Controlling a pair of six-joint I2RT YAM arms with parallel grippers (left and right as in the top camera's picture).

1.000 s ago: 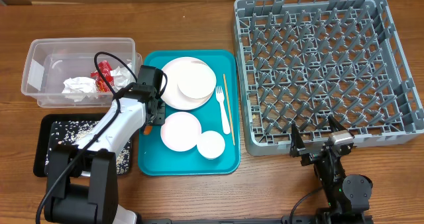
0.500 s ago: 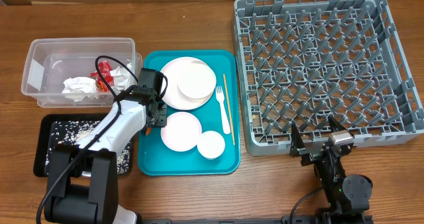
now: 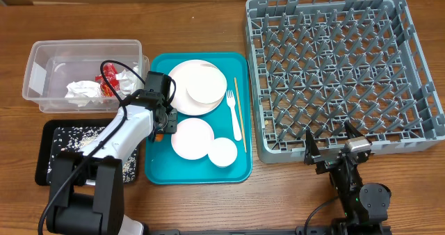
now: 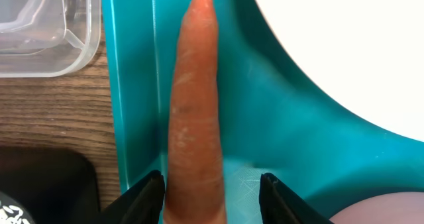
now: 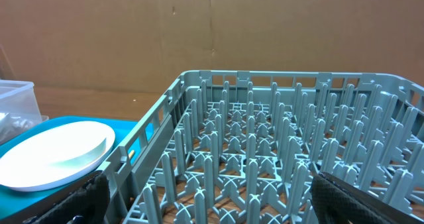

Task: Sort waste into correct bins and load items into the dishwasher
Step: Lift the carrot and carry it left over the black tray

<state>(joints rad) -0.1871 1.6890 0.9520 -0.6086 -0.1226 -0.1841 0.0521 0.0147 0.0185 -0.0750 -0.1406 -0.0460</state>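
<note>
The clear tub (image 3: 83, 44) is sitting at the left of the worktop (image 3: 208, 12), holding a crumpled red wrapper (image 3: 108, 82) and white napkins (image 3: 82, 90). Just in front of it, the black tray (image 3: 47, 127) is carrying scattered rice scraps (image 3: 73, 138).

Beside both, the teal tray (image 3: 156, 169) is bearing a large white plate (image 3: 182, 75) with a smaller plate (image 3: 206, 87) lying on it. A second plate (image 3: 190, 138), a small cup (image 3: 223, 151), a fork (image 3: 233, 117) and a wooden stick (image 3: 238, 103) are lying there too.

The carrot (image 4: 195, 118) is lying along the teal tray's left edge. The left hand (image 4: 212, 201) is straddling its thick end with its fingers partly spread. One finger (image 4: 151, 196) is sitting against the carrot, while a strip of tray is showing before the other finger.

The grey dish rack (image 3: 254, 75) is standing to the right of the teal tray. The right hand (image 3: 331, 143) is hanging spread wide just beside the rack's near wall.
</note>
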